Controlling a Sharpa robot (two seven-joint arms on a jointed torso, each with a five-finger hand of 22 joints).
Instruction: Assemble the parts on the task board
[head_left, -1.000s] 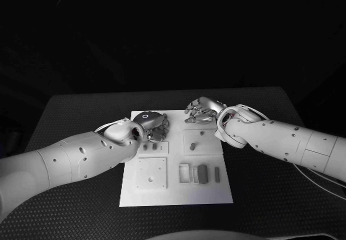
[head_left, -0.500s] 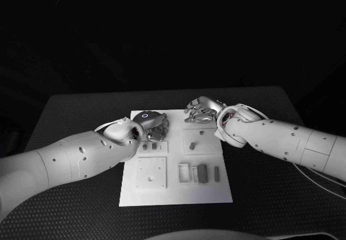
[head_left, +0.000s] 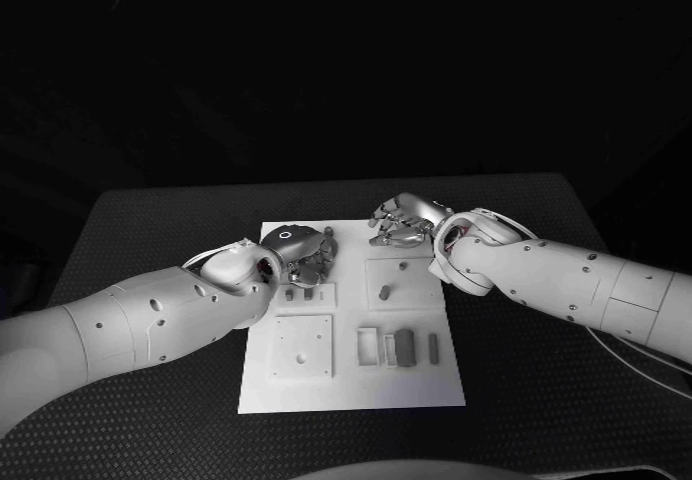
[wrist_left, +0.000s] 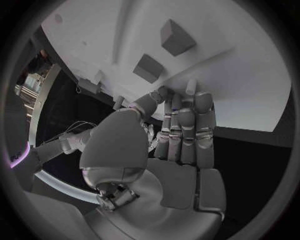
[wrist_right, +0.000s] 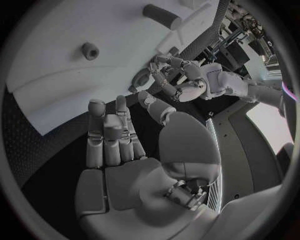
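Both silver many-fingered hands are at the far end of the flat white task board (head_left: 353, 385). The left hand (head_left: 300, 250) has its fingers curled together, and I cannot tell if something is inside. The right hand (head_left: 404, 220) is partly open, and it holds nothing.

The small grey parts (head_left: 397, 346) lie in a row on the board, nearer the robot than both hands, and one short peg (head_left: 385, 292) stands just below the right hand. They look light, stiff and smooth, so I think a pinch on the long sides is best.

The black table (head_left: 159, 240) has a fine, grippy texture, and the room around is dark.
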